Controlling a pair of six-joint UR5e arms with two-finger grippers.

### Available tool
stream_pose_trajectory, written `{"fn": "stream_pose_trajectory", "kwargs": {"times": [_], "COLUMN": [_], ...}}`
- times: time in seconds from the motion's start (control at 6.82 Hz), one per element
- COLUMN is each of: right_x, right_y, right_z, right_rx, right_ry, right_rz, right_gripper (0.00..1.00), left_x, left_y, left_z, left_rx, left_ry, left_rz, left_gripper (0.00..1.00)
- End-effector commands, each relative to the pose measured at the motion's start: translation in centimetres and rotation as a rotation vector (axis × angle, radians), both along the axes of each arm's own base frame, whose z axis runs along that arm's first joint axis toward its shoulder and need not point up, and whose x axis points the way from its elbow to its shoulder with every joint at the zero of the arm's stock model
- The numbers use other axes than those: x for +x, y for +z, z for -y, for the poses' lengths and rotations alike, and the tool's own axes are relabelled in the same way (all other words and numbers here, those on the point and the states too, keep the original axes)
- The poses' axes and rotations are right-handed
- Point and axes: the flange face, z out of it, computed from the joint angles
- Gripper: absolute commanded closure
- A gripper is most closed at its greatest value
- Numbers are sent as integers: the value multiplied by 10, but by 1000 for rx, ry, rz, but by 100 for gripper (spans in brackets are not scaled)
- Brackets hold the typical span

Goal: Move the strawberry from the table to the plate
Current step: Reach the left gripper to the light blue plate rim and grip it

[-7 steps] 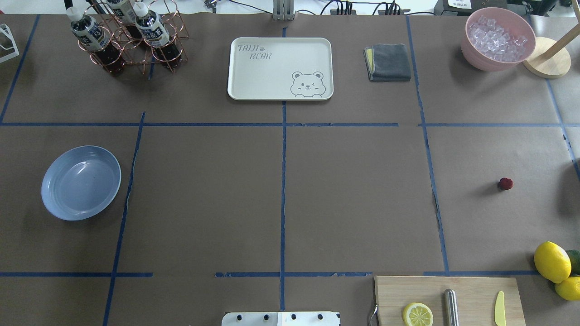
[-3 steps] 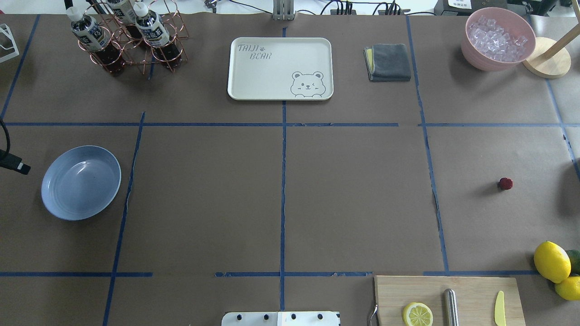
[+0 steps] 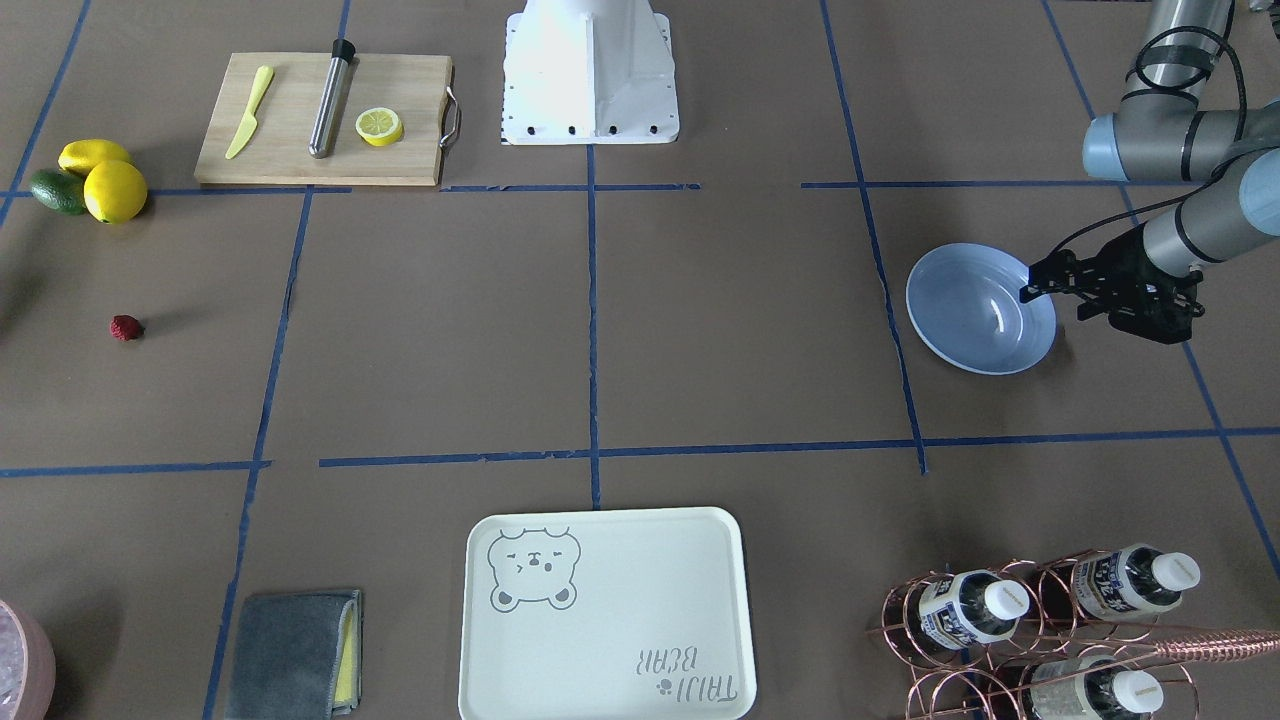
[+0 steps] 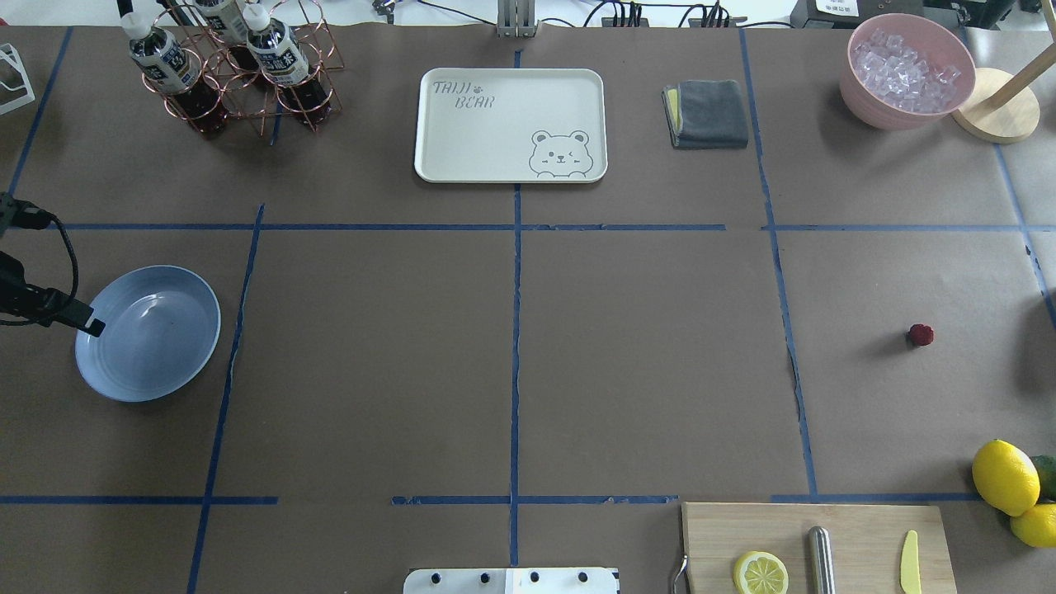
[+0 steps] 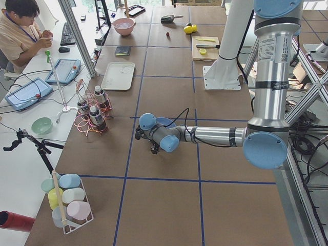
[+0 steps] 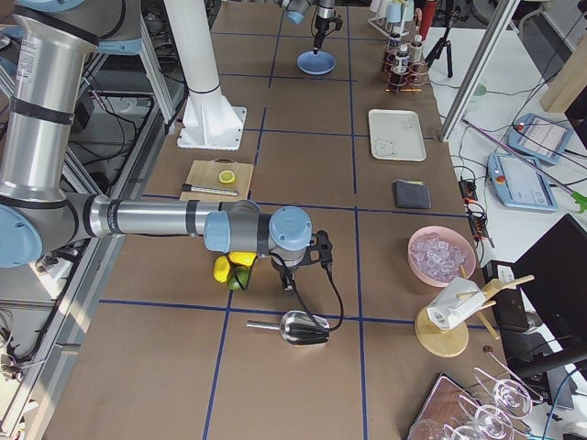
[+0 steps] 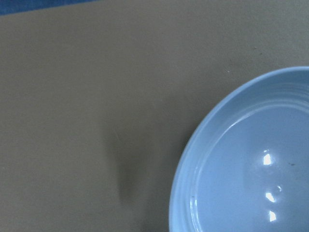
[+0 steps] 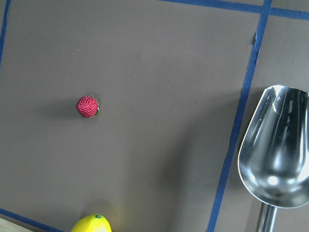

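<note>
Table, overhead view: plate sits at 9 o'clock. Left gripper hangs over the plate's 9 o'clock rim. Its jaws are too small to read, so I cannot tell their gap or any load. Right gripper shows only from the side; jaw state can't be told either. Strawberry lies on the table at 3 o'clock, well apart from plate and left jaws. In the right wrist view it's at 9 o'clock of centre.
</note>
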Motion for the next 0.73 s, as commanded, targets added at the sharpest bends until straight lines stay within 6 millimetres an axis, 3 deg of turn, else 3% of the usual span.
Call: {"fn": "stream_pose_trajectory", "kwargs": {"times": [0.0, 0.15, 0.44, 0.59], "right_x": [0, -1, -1, 0], "right_y": [-1, -1, -3, -6], "right_z": [1, 1, 2, 2], "right_rx": [2, 2, 6, 11], "right_ry": [0, -2, -1, 1], "right_rz": [0, 0, 0, 2], "right_gripper": [0, 0, 0, 0], "left_x": [6, 6, 18, 26], "left_y": [1, -2, -31, -57], "left_z": [3, 4, 22, 32], "left_rx": [0, 0, 22, 5], "left_ry": [7, 5, 0, -32], "left_rz": [0, -3, -27, -50], "left_gripper": [68, 100, 100, 100]}}
